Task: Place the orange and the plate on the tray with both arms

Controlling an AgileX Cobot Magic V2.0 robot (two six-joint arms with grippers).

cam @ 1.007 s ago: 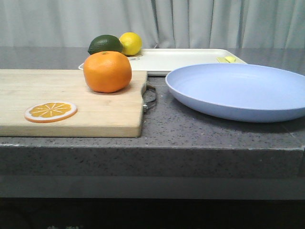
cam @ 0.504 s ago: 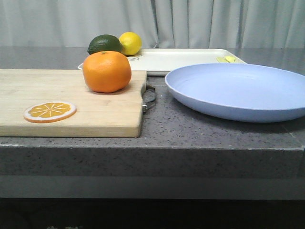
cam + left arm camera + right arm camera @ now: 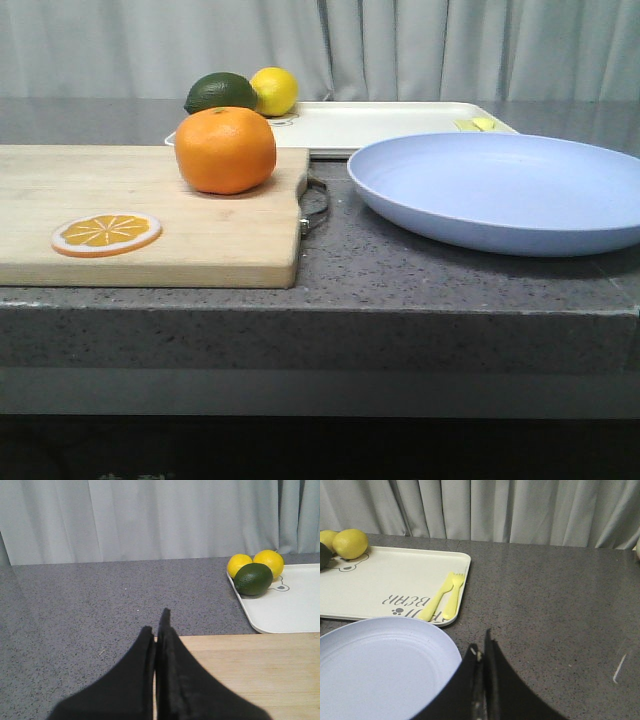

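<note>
The orange (image 3: 225,150) sits on the wooden cutting board (image 3: 150,215) at the left in the front view. The lavender-blue plate (image 3: 505,190) lies on the counter at the right; it also shows in the right wrist view (image 3: 375,670). The cream tray (image 3: 380,125) lies behind them, and shows in the left wrist view (image 3: 295,605) and the right wrist view (image 3: 385,580). My left gripper (image 3: 156,622) is shut and empty over the board's far left corner. My right gripper (image 3: 481,645) is shut and empty beside the plate's rim. Neither gripper shows in the front view.
A dark green lime (image 3: 220,92) and a yellow lemon (image 3: 274,90) rest at the tray's left end; the left wrist view shows a second lemon (image 3: 268,562). A yellow fork and spoon (image 3: 445,597) lie on the tray. An orange slice (image 3: 106,233) lies on the board. The counter's front edge (image 3: 320,300) is close.
The picture shifts slightly between frames. No object has moved on the counter.
</note>
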